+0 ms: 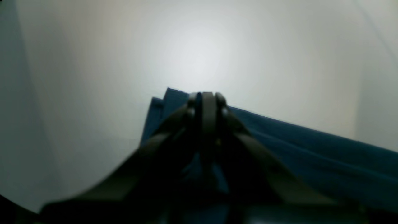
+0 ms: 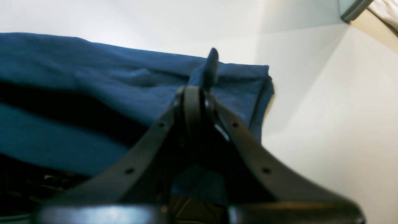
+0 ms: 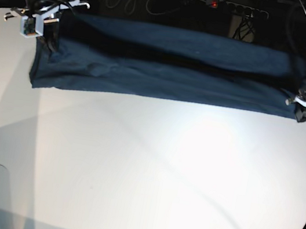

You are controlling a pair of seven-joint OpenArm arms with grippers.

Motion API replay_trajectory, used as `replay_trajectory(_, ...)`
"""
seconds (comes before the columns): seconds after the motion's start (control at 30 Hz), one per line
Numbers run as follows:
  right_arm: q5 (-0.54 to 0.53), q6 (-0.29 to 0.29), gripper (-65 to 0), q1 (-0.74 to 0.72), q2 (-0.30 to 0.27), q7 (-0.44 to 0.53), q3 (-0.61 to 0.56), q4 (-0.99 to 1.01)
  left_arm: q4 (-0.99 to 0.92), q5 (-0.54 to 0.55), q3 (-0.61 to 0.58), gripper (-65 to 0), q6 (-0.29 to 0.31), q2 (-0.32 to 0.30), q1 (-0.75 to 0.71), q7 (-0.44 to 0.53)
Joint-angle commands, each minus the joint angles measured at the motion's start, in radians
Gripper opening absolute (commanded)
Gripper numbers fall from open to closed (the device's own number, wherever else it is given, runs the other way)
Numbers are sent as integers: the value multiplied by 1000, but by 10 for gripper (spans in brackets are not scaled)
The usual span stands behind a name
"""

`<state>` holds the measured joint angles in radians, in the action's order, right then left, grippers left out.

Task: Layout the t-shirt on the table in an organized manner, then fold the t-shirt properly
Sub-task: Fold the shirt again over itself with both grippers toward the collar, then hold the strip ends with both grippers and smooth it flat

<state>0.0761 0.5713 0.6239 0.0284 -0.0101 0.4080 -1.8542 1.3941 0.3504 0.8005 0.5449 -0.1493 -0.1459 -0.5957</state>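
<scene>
The t-shirt [image 3: 166, 72] is lying as a long folded band across the far part of the table [image 3: 149, 172], stretching between the two claws. The left claw [image 1: 207, 99] and right claw [image 2: 199, 90] are each pinching a cloth end. It is looking light, limp and wrinkle-prone, so corners are probably the best holds.

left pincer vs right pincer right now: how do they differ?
In the base view the left pincer is at the right end of the t-shirt; the right pincer is at its left end. The left sits lower in that view than the right. Both are shut on cloth.
</scene>
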Motion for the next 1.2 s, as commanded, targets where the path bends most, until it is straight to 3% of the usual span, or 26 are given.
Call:
replay_trajectory(0.0, -14, 3, -650, 6, -6, 25, 4, -2, 3, 19, 0, -650, 2, -14, 15, 24)
replay_trajectory(1.17, -8, 3, -650, -55, -12, 23, 2, 141, -54, 11, 9, -650, 2, -11, -57, 21)
